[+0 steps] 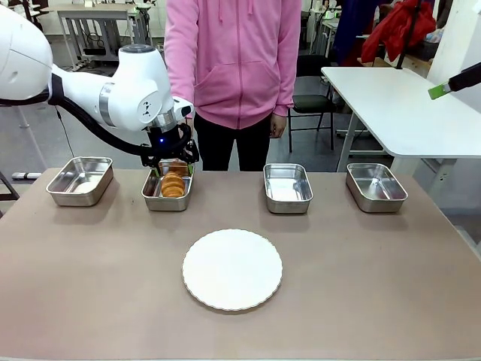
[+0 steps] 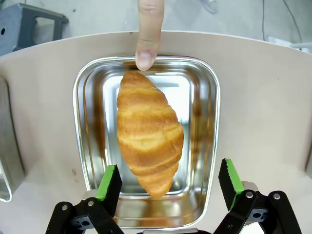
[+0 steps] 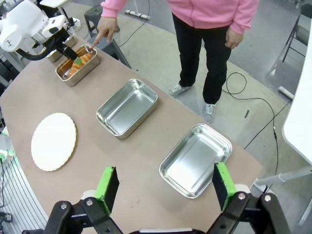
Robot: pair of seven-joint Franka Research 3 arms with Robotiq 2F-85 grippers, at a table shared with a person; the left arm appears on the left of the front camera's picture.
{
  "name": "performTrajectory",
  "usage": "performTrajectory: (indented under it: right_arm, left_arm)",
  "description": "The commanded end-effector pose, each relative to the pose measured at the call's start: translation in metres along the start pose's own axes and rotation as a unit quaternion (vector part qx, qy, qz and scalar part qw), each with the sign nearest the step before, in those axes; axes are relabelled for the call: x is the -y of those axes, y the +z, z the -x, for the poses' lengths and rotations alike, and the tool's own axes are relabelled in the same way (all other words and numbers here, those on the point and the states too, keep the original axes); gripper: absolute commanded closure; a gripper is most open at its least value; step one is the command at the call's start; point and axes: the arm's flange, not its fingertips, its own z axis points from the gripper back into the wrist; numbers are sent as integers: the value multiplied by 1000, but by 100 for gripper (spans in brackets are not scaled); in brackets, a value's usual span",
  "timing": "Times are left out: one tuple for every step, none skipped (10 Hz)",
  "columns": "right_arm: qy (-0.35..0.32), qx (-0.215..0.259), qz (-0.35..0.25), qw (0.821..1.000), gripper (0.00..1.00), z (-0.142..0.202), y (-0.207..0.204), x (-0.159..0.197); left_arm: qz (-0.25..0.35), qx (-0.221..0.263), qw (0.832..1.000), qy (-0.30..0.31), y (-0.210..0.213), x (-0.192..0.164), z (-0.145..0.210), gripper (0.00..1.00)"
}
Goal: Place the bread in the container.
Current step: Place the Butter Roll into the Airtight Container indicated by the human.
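- Front view: four metal trays sit in a row on the brown table (image 1: 376,286), on the far side of the round white plate (image 1: 232,269).
- The bread (image 1: 173,183) lies inside the container (image 1: 167,189), the tray just past the plate and a bit to its left.
- An empty tray (image 1: 80,180) sits further left of the plate.
- Two more empty ones sit to the plate's right, one near (image 1: 287,187) and one far (image 1: 376,186).
- The left gripper (image 1: 175,161) hangs right over the bread. Its jaws cannot be made out well from here.
- A person in a pink top (image 1: 233,56) stands behind the table, past the plate.
- Left wrist view: the left gripper (image 2: 168,180) is spread wide. It holds nothing.
- Its green pads (image 2: 108,182) stand one on each side of the bread's near tip (image 2: 148,131), not touching it.
- The bread lies long-ways in the middle of the container (image 2: 210,122).
- The person's finger (image 2: 147,34) points down at the container's far rim, right by the bread's far tip.
- Right wrist view: the right gripper (image 3: 165,181) is spread wide and holds nothing. It is up high over the table (image 3: 141,161).
- Two empty trays, one near (image 3: 196,159) and one further on (image 3: 127,107), lie to the right of the plate (image 3: 53,141).
- Past the plate, the bread (image 3: 77,65) rests in the container (image 3: 80,73), under the left gripper (image 3: 68,48).
- The person's hand (image 3: 105,30) points at that container.
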Motion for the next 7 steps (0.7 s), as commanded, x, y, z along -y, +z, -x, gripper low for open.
performTrajectory:
  right_arm:
    - [0,9,-5,1000,0,0,0,-1]
    - [0,9,-5,1000,0,0,0,-1]
    - [0,9,-5,1000,0,0,0,-1]
    - [0,9,-5,1000,0,0,0,-1]
    - [0,9,-5,1000,0,0,0,-1]
    - [0,9,-5,1000,0,0,0,-1]
    - [0,9,-5,1000,0,0,0,-1]
  left_arm:
    - [1,5,1000,0,1,-1,-1,0]
    - [1,5,1000,0,1,-1,-1,0]
    - [0,0,1000,0,0,0,0,0]
    - [4,20,1000,0,16,-9,12,0]
    - [10,37,999,2,35,-20,29,0]
    - [23,50,998,0,54,-31,47,0]
    - [32,65,997,2,74,-42,69,0]
